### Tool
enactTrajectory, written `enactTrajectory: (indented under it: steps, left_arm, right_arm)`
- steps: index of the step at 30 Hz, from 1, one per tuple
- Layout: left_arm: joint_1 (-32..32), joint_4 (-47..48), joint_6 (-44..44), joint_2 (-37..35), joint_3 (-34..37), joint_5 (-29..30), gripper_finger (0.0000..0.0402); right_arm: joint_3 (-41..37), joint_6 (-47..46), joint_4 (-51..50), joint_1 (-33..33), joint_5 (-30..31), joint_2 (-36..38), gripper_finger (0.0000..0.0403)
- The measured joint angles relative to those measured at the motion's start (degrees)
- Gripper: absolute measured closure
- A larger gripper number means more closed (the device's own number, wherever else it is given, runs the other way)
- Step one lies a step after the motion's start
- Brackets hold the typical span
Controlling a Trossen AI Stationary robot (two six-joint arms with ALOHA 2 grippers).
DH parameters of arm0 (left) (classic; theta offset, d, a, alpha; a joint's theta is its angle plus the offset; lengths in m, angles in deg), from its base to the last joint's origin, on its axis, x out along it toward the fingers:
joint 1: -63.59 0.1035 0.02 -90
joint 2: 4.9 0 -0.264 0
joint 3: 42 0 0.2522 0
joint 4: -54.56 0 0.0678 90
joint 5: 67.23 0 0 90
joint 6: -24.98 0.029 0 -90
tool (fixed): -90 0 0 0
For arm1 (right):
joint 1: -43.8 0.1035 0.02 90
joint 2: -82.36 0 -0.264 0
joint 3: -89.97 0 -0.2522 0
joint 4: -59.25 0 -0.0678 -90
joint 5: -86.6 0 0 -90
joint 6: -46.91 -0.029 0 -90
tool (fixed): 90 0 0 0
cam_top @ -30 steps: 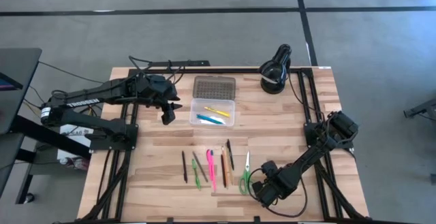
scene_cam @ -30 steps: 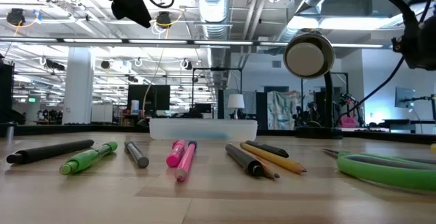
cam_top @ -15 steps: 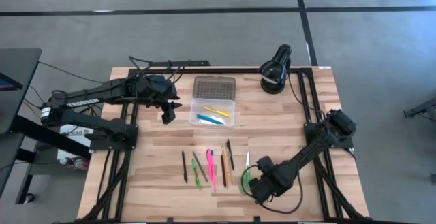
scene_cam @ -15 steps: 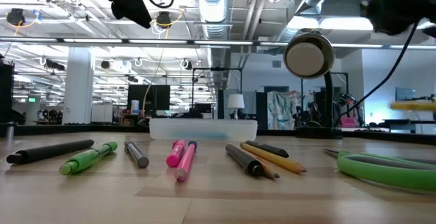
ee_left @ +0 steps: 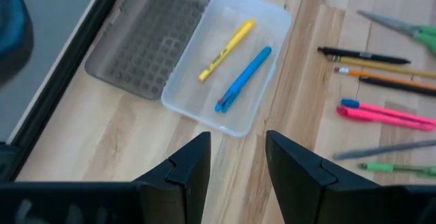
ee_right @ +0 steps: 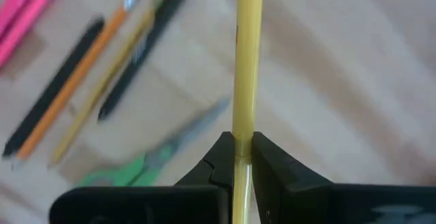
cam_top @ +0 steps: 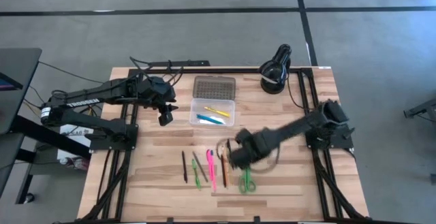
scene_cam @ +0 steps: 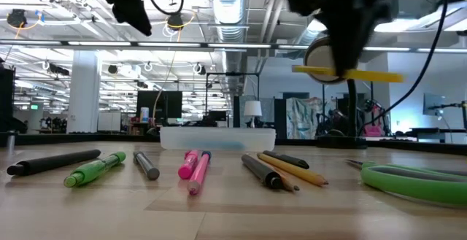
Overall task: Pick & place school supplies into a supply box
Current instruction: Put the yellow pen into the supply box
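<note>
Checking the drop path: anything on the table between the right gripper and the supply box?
High view: bare wood only between right gripper, shut on a yellow pencil, and supply box.

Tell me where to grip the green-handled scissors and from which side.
Take the green-handled scissors at the neck where the blades meet the green loops, coming straight down with fingers across it. They lie flat on the table at the row's end, bare wood on their outer side; the loops look too wide to pinch.
</note>
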Motion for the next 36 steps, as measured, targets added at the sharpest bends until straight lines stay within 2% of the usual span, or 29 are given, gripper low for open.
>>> enactTrajectory:
  steps: [5,11,20,27,32,36]
  left_arm:
    - [-0.2,2.0,-0.4,0.0,0.0,0.0,0.0265]
    - [-1.7,2.4,-2.1,0.0,0.0,0.0,0.0265]
    - [-4.2,2.3,-7.6,0.0,0.0,3.1,0.0265]
    - [-6.6,2.3,-12.4,0.0,0.0,6.7,0.0265]
    - [-8.4,2.2,-15.6,0.0,0.0,8.8,0.0265]
    - [-10.0,2.2,-18.6,0.0,0.0,10.3,0.0265]
  right_arm:
    - [1.8,14.1,4.3,-9.3,1.9,0.0,0.0385]
    - [2.2,29.1,14.3,-19.2,1.4,0.0,0.0388]
    - [2.2,48.7,25.4,-27.8,-1.4,0.0,0.0386]
    - [0.5,56.4,31.1,-31.0,-5.4,-0.2,0.0386]
    - [0.3,59.9,32.1,-32.3,-9.6,-4.5,0.0386]
    - [0.5,60.3,32.4,-32.1,-9.9,-7.4,0.0383]
